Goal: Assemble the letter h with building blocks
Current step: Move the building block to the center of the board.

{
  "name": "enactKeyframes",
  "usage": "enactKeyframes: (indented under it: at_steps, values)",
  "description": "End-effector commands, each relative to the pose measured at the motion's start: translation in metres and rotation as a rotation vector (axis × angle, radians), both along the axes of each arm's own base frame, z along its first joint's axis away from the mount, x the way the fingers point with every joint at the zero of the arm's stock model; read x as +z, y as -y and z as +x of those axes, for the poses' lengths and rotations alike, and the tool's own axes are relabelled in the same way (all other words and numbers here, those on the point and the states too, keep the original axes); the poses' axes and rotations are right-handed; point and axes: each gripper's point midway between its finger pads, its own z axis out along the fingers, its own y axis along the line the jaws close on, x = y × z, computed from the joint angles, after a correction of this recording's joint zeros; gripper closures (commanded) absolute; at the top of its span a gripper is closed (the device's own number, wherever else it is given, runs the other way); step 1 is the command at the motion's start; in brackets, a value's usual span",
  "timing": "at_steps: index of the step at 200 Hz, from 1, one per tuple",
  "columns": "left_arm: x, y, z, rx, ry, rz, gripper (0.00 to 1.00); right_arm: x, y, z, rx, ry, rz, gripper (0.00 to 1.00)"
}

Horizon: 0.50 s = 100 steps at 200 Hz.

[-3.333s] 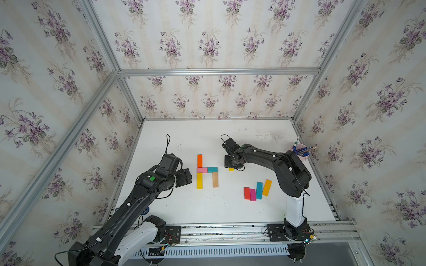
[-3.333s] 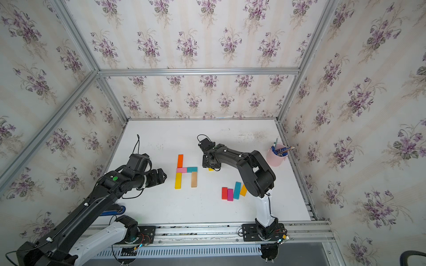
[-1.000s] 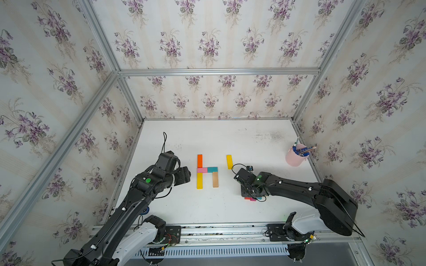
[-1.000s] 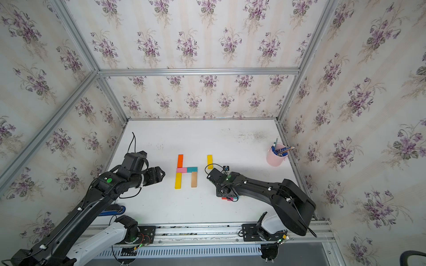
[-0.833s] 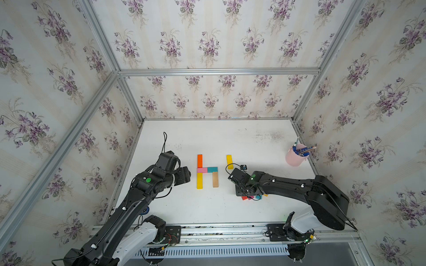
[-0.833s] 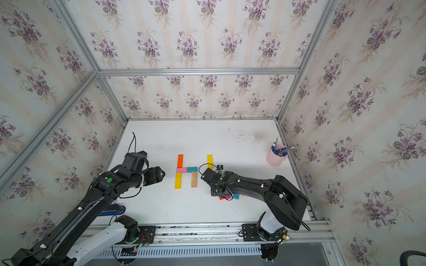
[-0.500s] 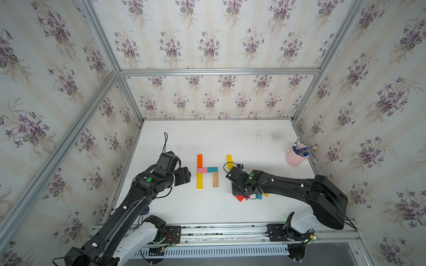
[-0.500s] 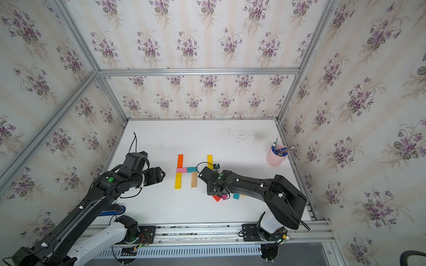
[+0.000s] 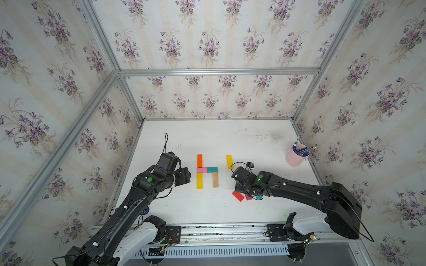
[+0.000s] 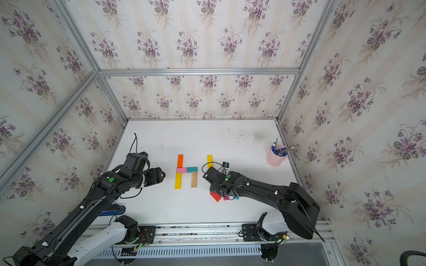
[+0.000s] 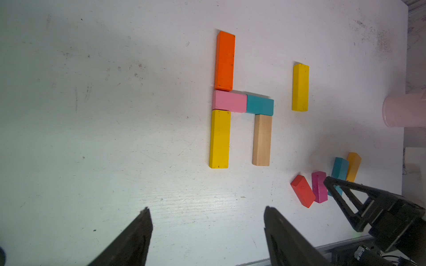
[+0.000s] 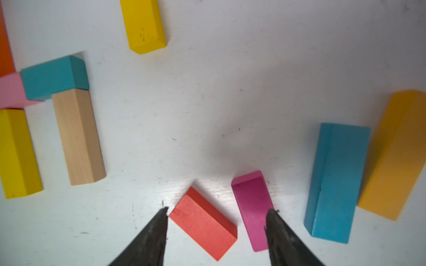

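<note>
The white bench carries everything. The left arm and the right arm both reach in over it. The pink cup of pens stands well away from both grippers, nearer the right one.

The left gripper hangs above the bench with its jaws wide and nothing between them. The right gripper is down close to the bench, jaws parted and clamping nothing.

Ahead of the left gripper lies the h. The yellow bar and the orange bar make one line, and the tan bar runs alongside the yellow one. A lone yellow bar lies beyond, apart from the h and ahead of the right gripper. The blue bar and the amber bar lie side by side just off one of the right gripper's fingers.

Now the short ones. The pink block sits between the ends of the orange and yellow bars. The teal block touches its end and caps the tan bar. The red block lies flat and askew between the right gripper's fingertips. The magenta block is just beside it, partly hidden by one finger.
</note>
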Motion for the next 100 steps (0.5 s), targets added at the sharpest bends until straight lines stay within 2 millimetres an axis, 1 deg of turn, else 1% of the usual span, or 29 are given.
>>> enactKeyframes:
  at_steps: [1, 14, 28, 41, 56, 72, 100]
  values:
    - [-0.001, 0.002, 0.002, -0.013, 0.002, -0.003, 0.22, 0.002, -0.006, -0.004, -0.165, -0.013, 0.148, 0.33]
    - [-0.002, 0.003, 0.002, -0.015, 0.001, -0.006, 0.21, -0.001, -0.007, -0.004, -0.175, -0.017, 0.149, 0.34]
    - [-0.001, 0.004, 0.002, -0.020, 0.002, -0.010, 0.21, -0.007, 0.001, -0.001, -0.178, -0.020, 0.073, 0.36]
    - [0.001, 0.004, 0.002, -0.025, 0.005, -0.007, 0.21, -0.016, 0.005, 0.000, -0.162, -0.042, 0.032, 0.39]
    - [0.001, 0.003, 0.001, -0.030, 0.004, -0.002, 0.21, -0.027, 0.014, -0.002, -0.158, -0.065, -0.019, 0.44]
    - [0.001, 0.003, 0.001, -0.030, 0.006, -0.001, 0.21, -0.031, 0.023, -0.002, -0.152, -0.060, -0.070, 0.45]
    - [-0.002, 0.004, 0.000, -0.027, 0.002, -0.007, 0.21, -0.036, 0.031, -0.004, -0.119, -0.065, -0.113, 0.45]
